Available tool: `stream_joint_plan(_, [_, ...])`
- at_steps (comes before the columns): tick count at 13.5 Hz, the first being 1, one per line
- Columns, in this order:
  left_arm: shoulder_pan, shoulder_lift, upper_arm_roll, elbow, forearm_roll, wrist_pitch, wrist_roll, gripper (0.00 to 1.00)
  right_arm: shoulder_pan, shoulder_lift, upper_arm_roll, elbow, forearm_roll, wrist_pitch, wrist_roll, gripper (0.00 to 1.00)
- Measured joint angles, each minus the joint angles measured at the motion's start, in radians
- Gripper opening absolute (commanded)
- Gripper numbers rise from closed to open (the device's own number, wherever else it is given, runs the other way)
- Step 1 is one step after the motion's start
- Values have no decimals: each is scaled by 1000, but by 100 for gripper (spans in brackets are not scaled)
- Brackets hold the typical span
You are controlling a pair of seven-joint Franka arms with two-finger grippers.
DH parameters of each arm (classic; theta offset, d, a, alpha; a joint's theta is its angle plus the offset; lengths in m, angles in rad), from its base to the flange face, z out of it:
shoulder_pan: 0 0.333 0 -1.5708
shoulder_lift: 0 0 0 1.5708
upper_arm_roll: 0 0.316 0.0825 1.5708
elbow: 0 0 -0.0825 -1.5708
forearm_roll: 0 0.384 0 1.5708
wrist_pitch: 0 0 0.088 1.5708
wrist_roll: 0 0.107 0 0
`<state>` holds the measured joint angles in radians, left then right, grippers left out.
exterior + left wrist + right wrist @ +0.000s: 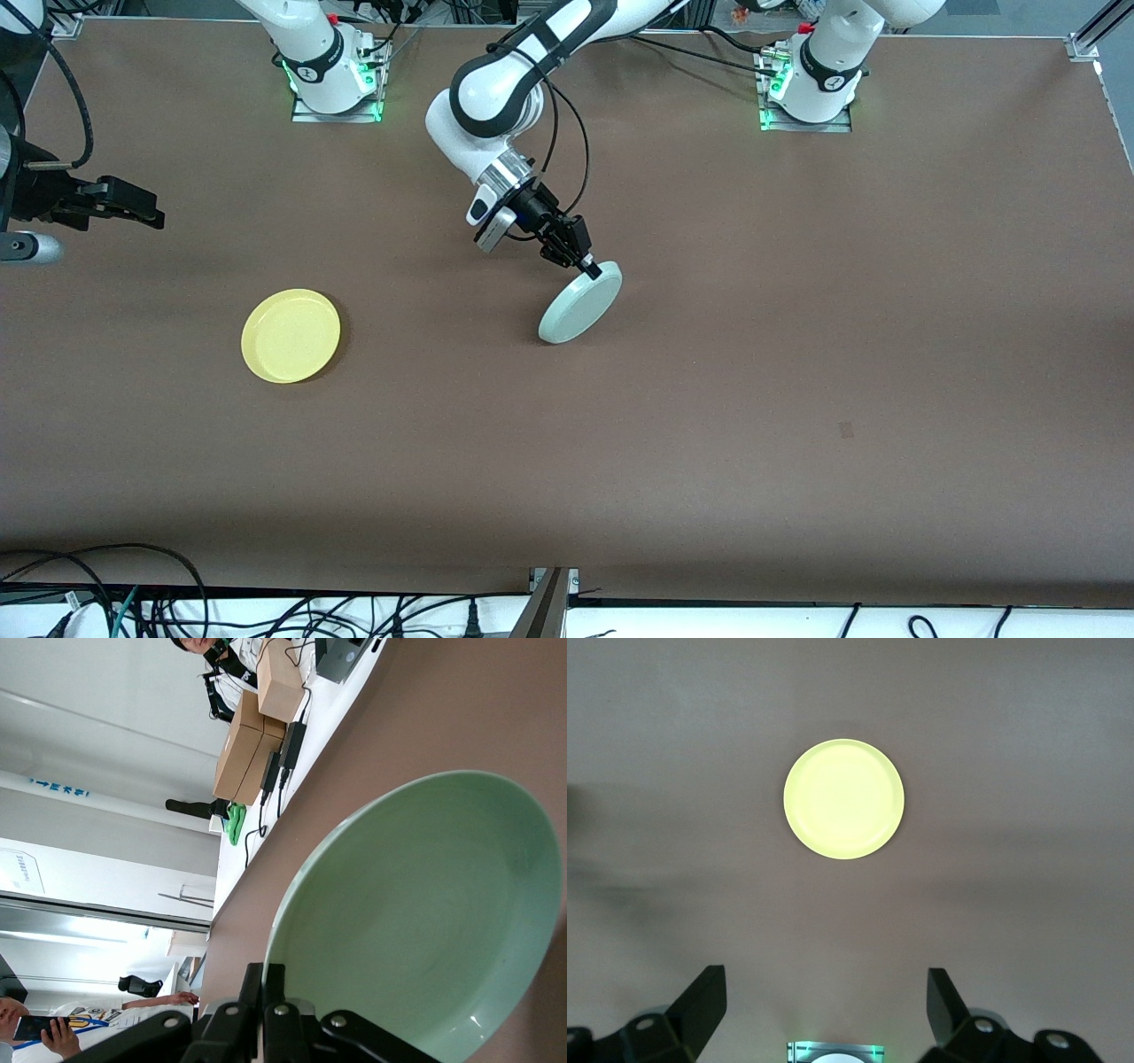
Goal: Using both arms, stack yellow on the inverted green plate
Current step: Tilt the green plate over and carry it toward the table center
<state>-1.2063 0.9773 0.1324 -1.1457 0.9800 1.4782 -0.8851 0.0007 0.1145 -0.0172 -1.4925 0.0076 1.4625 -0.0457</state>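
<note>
The pale green plate stands tilted on its edge near the table's middle, its underside turned toward the front camera. My left gripper is shut on its upper rim. The left wrist view shows the plate's hollow side, with my left gripper pinching the rim. The yellow plate lies flat, right side up, toward the right arm's end of the table; it also shows in the right wrist view. My right gripper is open and empty, held high at the right arm's end; its fingers spread wide.
The brown table has both arm bases along its robot-side edge. Cables lie along the edge nearest the front camera. Boxes and a person's hand show off the table in the left wrist view.
</note>
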Motion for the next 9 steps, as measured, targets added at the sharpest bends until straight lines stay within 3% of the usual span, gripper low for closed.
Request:
stream_joint_plan(4, [-32, 31, 7, 12, 14, -10, 0, 0, 0, 8, 0, 0, 0, 0, 0, 100])
stream_joint_plan(5, [-37, 33, 9, 13, 17, -11, 0, 13, 0, 16, 0, -1, 0, 0, 0, 100])
stream_joint_plan(6, [-40, 35, 9, 14, 19, -12, 0, 40, -1, 30, -1, -2, 0, 2, 0, 100])
stream_joint_plan(7, [-43, 37, 8, 15, 19, -11, 0, 90, -2, 50, -3, -2, 0, 10, 0, 100])
stream_joint_plan(8, [-47, 40, 8, 15, 19, -11, 0, 100, -6, 70, -6, -2, 0, 22, 0, 100])
stream_joint_plan(9, [-52, 42, 7, 15, 19, -10, 0, 100, -11, 85, -7, -2, 0, 30, 0, 100])
